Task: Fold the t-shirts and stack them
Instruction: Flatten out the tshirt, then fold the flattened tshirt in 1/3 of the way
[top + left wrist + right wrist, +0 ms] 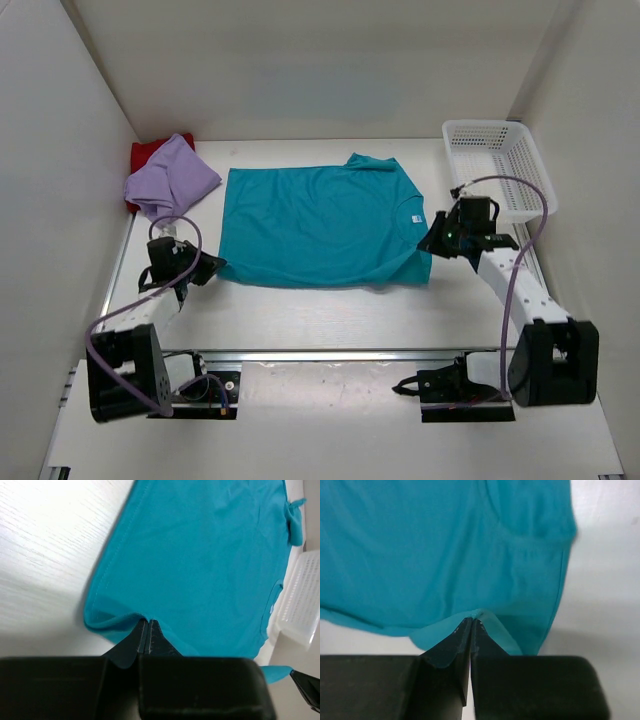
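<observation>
Arm bases: the left arm (125, 370) and the right arm (555, 360) are bolted at the near edge of the bench (330, 320), and both reach forward.
Left jaws: pressed together, pinching the teal shirt (320, 225) at its near left corner. The wrist view shows the hem pulled up into a small ridge there.
Right jaws: pressed together, pinching the right-hand edge of the same shirt, close to the near sleeve. A small peak of cloth is lifted between them.
Teal shirt, look: plain, short-sleeved and soft, it is spread open and nearly flat with a few shallow creases. A small white label shows at the neck.
Teal shirt, place: middle of the bench, between the two arms.
Teal shirt, direction: the long axis runs left to right across the bench. The collar points right toward the basket (497, 165) and the hem points left. One sleeve points to the far side and the other to the near side.
Lavender shirt (172, 178): loosely bunched in the far left corner, just beside the teal hem and lying partly on the red shirt.
Red shirt (148, 152): mostly covered, with only its far and left edges showing in the corner.
Basket: white plastic lattice at the far right, apart from the teal shirt.
</observation>
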Motion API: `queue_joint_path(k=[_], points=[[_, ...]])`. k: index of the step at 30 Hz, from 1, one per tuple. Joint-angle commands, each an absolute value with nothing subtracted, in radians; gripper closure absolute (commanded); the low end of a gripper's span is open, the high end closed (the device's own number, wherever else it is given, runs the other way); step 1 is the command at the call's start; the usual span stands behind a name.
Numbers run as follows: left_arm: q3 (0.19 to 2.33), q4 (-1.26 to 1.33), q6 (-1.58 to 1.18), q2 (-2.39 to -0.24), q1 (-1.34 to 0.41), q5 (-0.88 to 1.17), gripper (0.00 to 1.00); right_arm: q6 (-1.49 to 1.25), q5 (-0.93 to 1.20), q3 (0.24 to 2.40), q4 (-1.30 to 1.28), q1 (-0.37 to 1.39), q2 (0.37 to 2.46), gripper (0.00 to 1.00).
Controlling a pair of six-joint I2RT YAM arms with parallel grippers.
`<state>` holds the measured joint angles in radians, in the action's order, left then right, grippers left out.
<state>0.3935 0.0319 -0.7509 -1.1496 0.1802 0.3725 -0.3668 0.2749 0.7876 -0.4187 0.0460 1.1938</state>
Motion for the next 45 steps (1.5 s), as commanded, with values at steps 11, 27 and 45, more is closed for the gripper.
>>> queue_joint_path(k=[11, 27, 45], points=[[0.604, 0.187, -0.864, -1.410, 0.183, 0.295, 1.00, -0.364, 0.316, 1.078, -0.146, -0.026, 1.571, 1.00], [0.723, 0.178, -0.854, -1.609, 0.173, 0.278, 0.78, -0.324, 0.356, 1.420, -0.184, -0.012, 1.939, 0.85], [0.365, 0.251, -0.880, -1.300, 0.167, 0.293, 0.41, -0.472, 0.226, 0.680, 0.129, 0.074, 1.373, 0.91]])
